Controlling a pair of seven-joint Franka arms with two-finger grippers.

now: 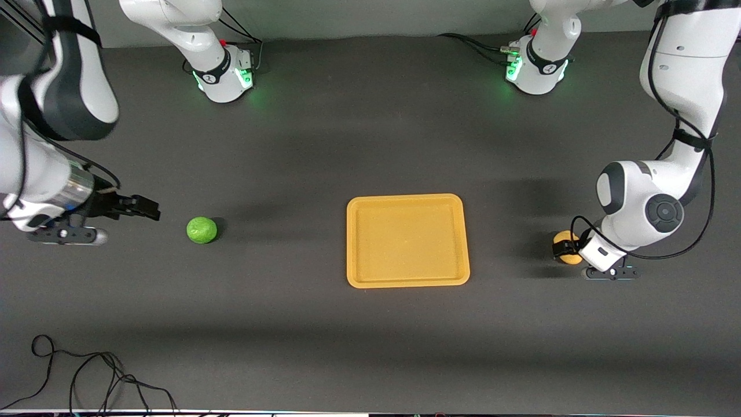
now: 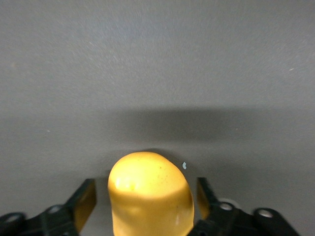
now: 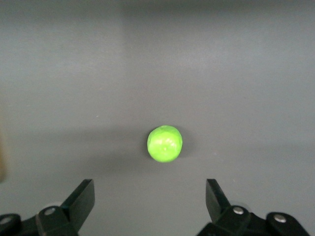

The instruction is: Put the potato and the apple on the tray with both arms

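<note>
Lying on the table toward the left arm's end, the lumpy yellow-orange potato (image 2: pixel 150 194) is flanked by the left gripper (image 2: pixel 146 201), a gap visible beside one finger. The bumpy green apple (image 1: pixel 201 230) is seen apart from the wide-open right gripper (image 3: pixel 149 199). The tray (image 1: pixel 407 281) sits between.

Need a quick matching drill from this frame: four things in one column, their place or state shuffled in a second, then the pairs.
Things:
1. small round bright green apple
2. lumpy oval yellow-orange potato
3. flat rectangular yellow-orange tray
4. right arm's black claw

Places or states:
A. between the left arm's claw fingers, on the table
B. nothing on it, mid-table between the two fruits
C. loose on the table toward the right arm's end
D. open, holding nothing, aimed at the green ball

Pairs: 1-C, 2-A, 3-B, 4-D
</note>
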